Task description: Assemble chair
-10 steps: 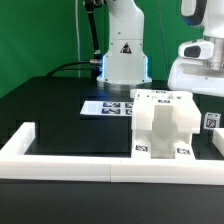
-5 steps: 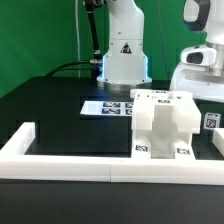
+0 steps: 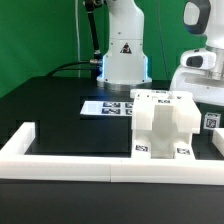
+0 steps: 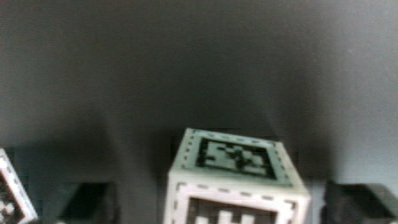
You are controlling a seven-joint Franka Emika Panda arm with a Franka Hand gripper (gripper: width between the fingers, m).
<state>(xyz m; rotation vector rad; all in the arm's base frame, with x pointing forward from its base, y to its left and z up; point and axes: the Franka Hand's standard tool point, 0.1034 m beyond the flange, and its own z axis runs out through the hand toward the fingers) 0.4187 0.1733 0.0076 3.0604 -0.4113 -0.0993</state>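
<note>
Chair (image 3: pixel 165 125) inside border rail (image 3: pixel 60 162), black table (image 3: pixel 50 110)

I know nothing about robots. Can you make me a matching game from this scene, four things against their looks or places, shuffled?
Things:
1. chair
2. marker board
3. border rail
4. backdrop

Descriptions:
a. green
b. thin, flat, printed with tags
c. long, low, nearest the camera
d. chunky, upright, at the exterior view's right

Pairs: 1-d, 2-b, 3-c, 4-a.
</note>
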